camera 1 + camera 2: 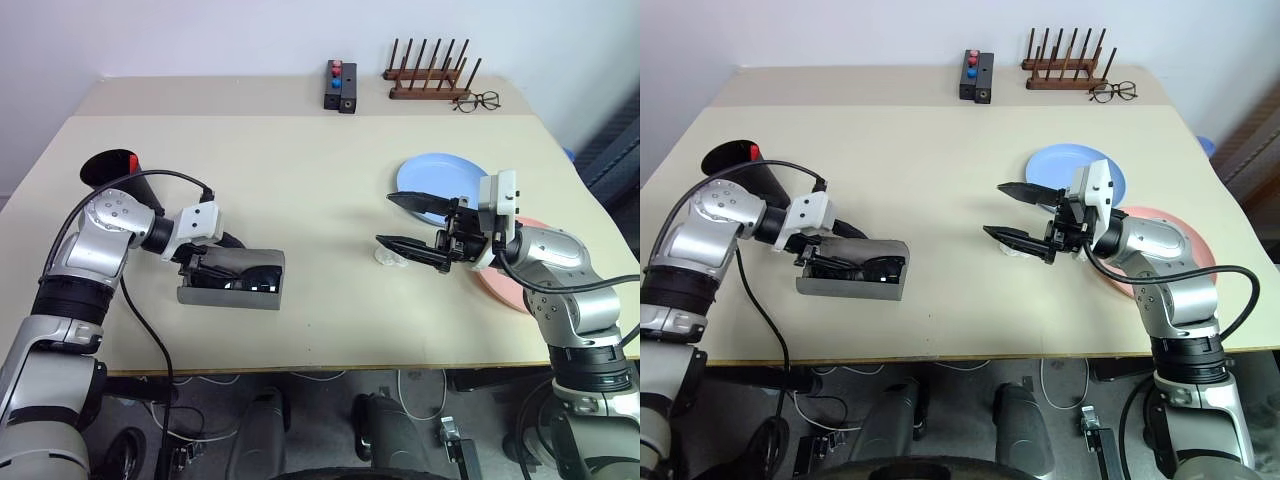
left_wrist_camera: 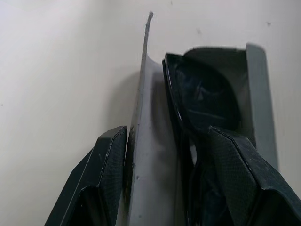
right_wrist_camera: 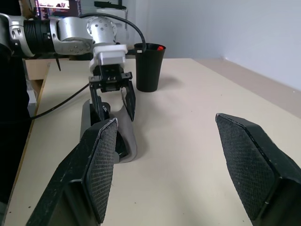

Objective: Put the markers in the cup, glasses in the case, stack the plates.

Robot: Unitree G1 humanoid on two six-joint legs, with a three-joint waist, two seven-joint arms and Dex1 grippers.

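The flat grey rectangular case point(image 1: 232, 280) lies on the cream tabletop point(image 1: 300, 190) near its front edge, on the robot's left side, its long axis running left to right across the table. The black thick-framed sunglasses point(image 2: 202, 101) lie inside it, lengthwise along the case. The left wrist view shows what the head views hide: the left gripper point(image 2: 167, 165) has its black fingers point(image 2: 110, 160) apart, straddling one raised wall of the case, one finger outside the wall and the other inside over the sunglasses' dark lens.

The right wrist view looks along the table and shows the left gripper coming down onto the case from above, with the tall matte black tapered cup point(image 3: 149, 66) standing upright just behind it, a red marker end point(image 3: 161, 47) showing at its rim.

The right gripper point(image 1: 412, 224) hangs above the table with its jaws wide apart and empty, pointing toward the robot's left. Just behind it lies the light blue round plate point(image 1: 440, 172); the salmon pink round plate point(image 1: 1185, 235) lies beneath the right forearm.
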